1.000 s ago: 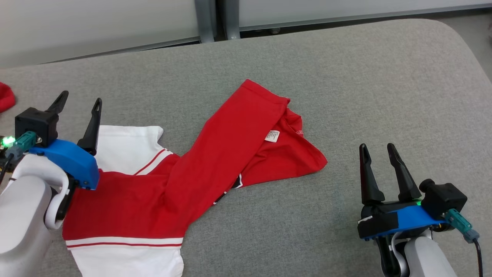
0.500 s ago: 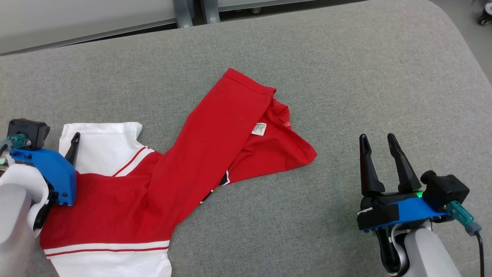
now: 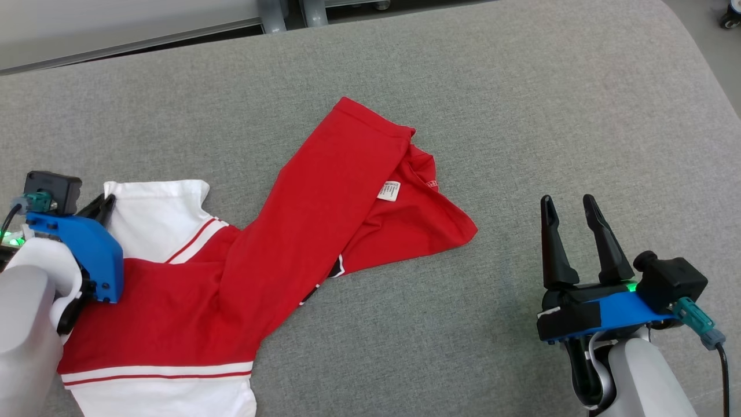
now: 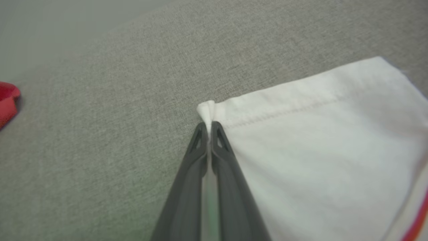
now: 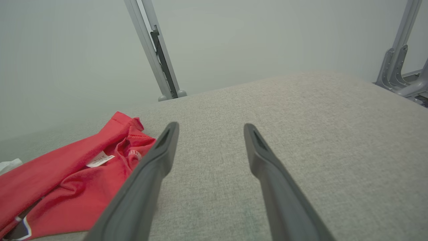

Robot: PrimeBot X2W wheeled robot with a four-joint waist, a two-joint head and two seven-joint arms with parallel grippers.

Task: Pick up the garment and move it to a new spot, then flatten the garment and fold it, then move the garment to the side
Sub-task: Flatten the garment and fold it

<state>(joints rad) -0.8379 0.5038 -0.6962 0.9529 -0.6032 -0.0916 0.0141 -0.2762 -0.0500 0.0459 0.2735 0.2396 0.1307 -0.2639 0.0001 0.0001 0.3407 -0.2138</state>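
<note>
The left claw (image 4: pixel 208 127) pinches the garment's (image 3: pixel 324 220) white sleeve corner (image 4: pixel 206 107) near the grey pad's (image 3: pixel 521 116) left edge: flattening apparently in hand, a pull towards the back likely next.

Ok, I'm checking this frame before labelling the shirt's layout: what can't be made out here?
Lower part of the garment: head view, cut off by the bottom edge.
Its left side: head view, hidden behind the pale left forearm.
Text on the label: head view, too small to read.
The black print: head view, mostly under the folded red panel.
A red thing: left wrist view, cut by the left edge, blurred.
</note>
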